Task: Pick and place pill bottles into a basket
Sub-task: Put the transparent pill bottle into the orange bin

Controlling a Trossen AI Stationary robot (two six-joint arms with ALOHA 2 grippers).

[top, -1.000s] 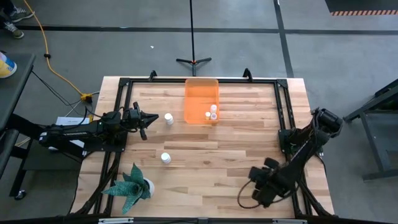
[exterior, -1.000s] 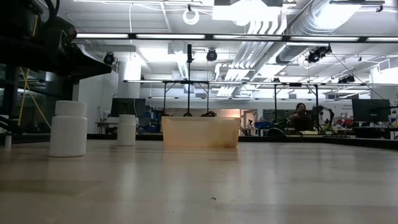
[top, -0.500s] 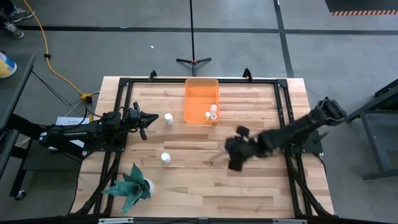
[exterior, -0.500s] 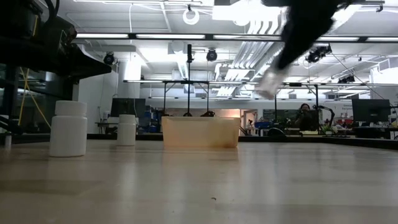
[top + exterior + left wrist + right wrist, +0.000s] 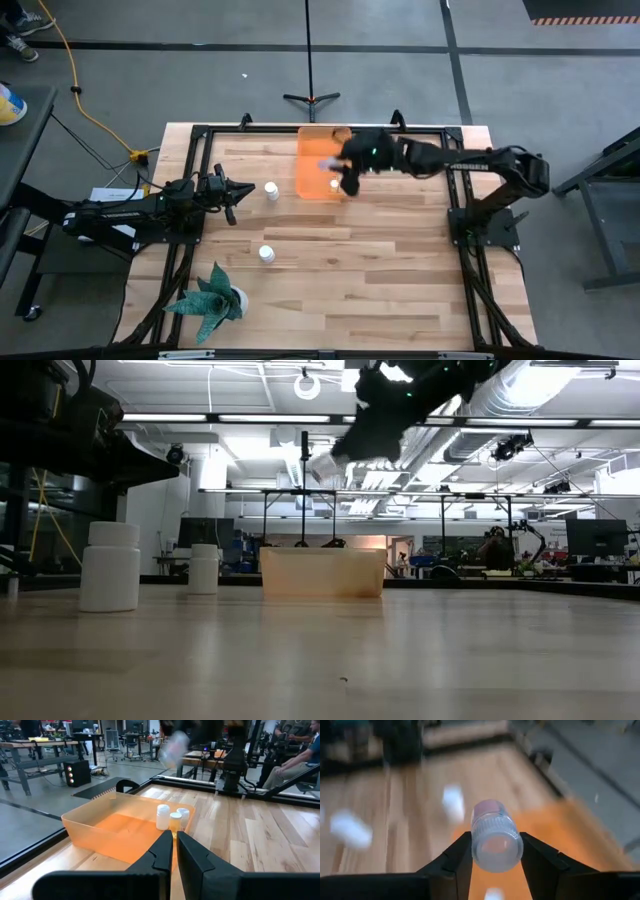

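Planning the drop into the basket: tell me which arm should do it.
Right. The right gripper is shut on a pill bottle above the orange basket; the left gripper sits slightly open and empty beside the table's left edge.

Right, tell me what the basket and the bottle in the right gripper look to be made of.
Basket: looks like thin translucent orange plastic with a smooth, slightly glossy finish; the tabletop's light shows through its walls.
Bottle held in the right gripper: probably clear, see-through plastic with a glossy look; its cap has fine moulded ridges around the edge.

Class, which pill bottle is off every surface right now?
The pill bottle clamped in the right pincer above the basket; the others stand on the table or inside the basket.
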